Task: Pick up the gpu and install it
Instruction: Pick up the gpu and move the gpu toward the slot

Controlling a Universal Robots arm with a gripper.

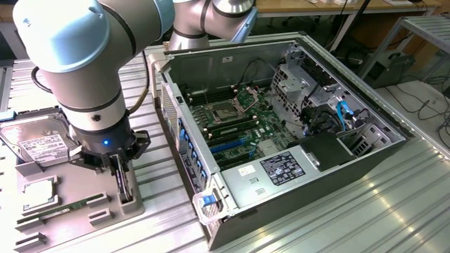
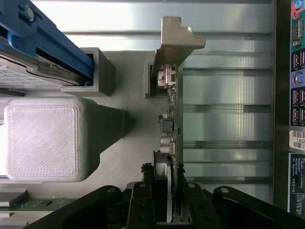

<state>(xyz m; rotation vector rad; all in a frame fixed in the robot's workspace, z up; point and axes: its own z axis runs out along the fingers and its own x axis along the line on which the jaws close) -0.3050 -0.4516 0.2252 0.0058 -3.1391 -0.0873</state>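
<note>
Ribbed metal bench point(image 1: 365, 211) in a workshop, with a grey fixture tray point(image 1: 70, 171) at the lower left of the exterior view and an open computer case point(image 1: 390, 145) lying on its side across the centre and right. The gpu point(image 1: 127, 188) stands on edge in a slot of the tray, well apart from the motherboard point(image 1: 239, 126). The gripper point(image 1: 121, 176) is over it. In the wrist view the two black fingers sit on either face of the card and look pressed onto it, pinching the gpu near the end away from its silver bracket point(image 2: 174, 38). Risks: the grip is off-centre on a thin board, so the card could pivot or slip as it leaves the slot. It could also bind in the slot if pulled at a tilt. Fingers bearing on board components could damage them. The hard drive point(image 1: 35, 139) and RAM stick point(image 1: 67, 208) sit nearby in the same tray, so a sideways swing could clip them. Arm point(image 1: 91, 89) pose: the forearm comes down from the upper left of the frame, wrist vertical, tool pointing straight down at the tray.
</note>
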